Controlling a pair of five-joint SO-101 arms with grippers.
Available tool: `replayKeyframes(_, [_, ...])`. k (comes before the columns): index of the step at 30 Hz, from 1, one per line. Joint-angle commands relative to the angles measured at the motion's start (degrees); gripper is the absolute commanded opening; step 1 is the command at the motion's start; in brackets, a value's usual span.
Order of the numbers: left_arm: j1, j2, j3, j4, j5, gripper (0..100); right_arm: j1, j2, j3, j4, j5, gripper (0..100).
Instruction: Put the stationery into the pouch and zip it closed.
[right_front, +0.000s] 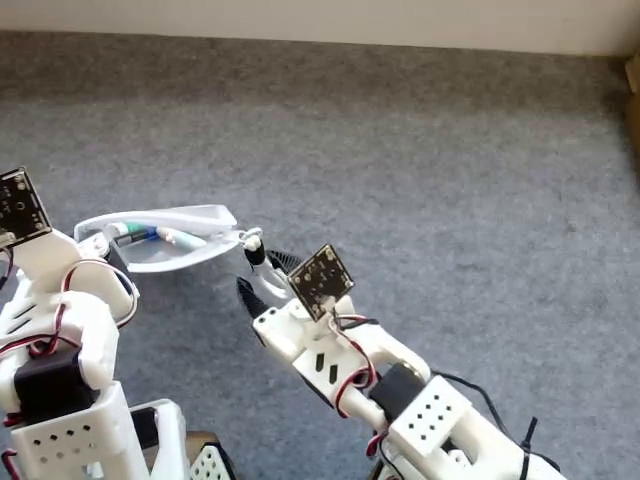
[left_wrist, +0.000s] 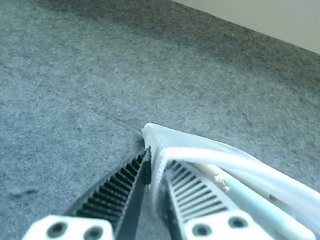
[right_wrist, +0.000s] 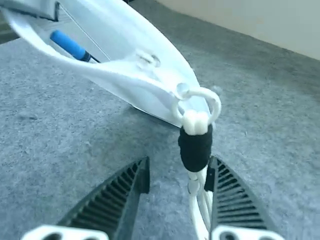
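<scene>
The translucent white soft plastic pouch (right_front: 185, 255) lies at the left of the grey carpeted surface (right_front: 450, 170), its mouth gaping open. The stationery is already inside. The pouch looks light and floppy, with thin walls that buckle under any push and a smooth skin that could slip. A firm pinch on a seam or corner is the safest hold on it, not the middle of a wall.

The left gripper (left_wrist: 149, 161) has just such a hold, its toothed jaws clamped narrowly on the pouch's left corner. That should anchor the pouch while the zip is drawn.

At the pouch's right end hangs the zip pull, a short black bead on a looped white cord (right_wrist: 195, 147). It is small, limp and free to swing, so I judge the bead is the place to grip, since the cord would slide through the jaws. The right gripper (right_wrist: 178, 165) stands open at a middling width with the bead between its jaws, close against one of them and not yet pinched.

By count there is one pouch, one zip pull and two grippers. Inside I make out at least two pens, one with a blue cap (right_wrist: 69, 45) and a pale one with an orange tip (right_front: 180, 238). They overlap, so there may be more.
</scene>
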Motion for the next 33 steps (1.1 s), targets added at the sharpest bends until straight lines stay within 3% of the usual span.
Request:
replayKeyframes(1, [-1.19, -1.54, -0.57, -1.23, 0.53, 2, 1.36, 2.68, -2.59, -5.41, -0.62, 18.1])
replayKeyframes(13, [-1.27, -1.54, -0.57, -1.23, 0.44, 2, 1.45, 11.65, -2.59, -16.31, -0.44, 17.8])
replayKeyframes(25, [-1.27, -1.54, -0.57, -1.32, 0.44, 2, 5.93, 11.65, -3.82, -16.66, -0.53, 17.7])
replayKeyframes(33, [-1.27, -1.54, -0.57, -1.32, 0.35, 2, 4.44, 11.65, -4.35, -16.66, -0.53, 17.7])
